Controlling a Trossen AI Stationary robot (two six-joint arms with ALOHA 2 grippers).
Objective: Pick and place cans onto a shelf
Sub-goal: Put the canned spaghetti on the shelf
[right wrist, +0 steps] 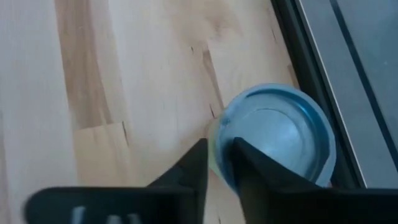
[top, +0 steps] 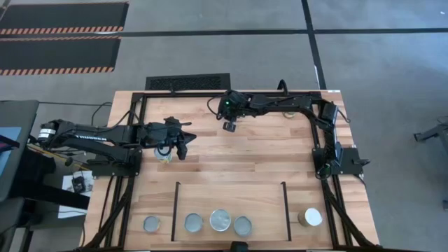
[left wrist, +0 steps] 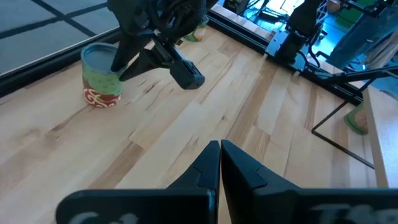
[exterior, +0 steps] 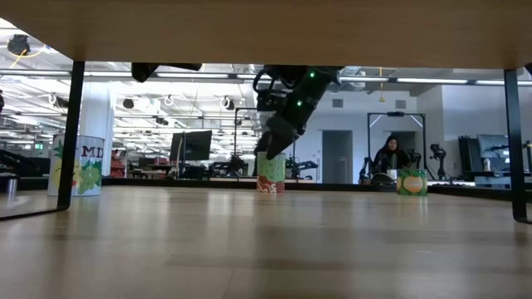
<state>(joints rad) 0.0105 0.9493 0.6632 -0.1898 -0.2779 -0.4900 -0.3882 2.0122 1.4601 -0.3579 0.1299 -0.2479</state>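
My right gripper (top: 229, 126) hangs over a can with a green and red label (exterior: 270, 174) on the far middle of the table. In the right wrist view its fingers (right wrist: 217, 163) stand a narrow gap apart over the rim of the can's pale blue top (right wrist: 277, 134). I cannot tell whether they touch it. The same can shows in the left wrist view (left wrist: 99, 78). My left gripper (top: 183, 145) is shut and empty (left wrist: 219, 163) above the table's left middle. Three cans stand on their bases on the shelf (top: 266, 203), the middle one (top: 220, 220) wider.
A yellow-labelled can (top: 166, 158) stands under my left arm. One can (top: 152, 224) stands left of the shelf's left bar (top: 175, 210). A white-topped can (top: 310, 217) stands right of the right bar (top: 285, 210). Another can (exterior: 411, 181) stands at the far right. A black frame (top: 318, 133) rims the table.
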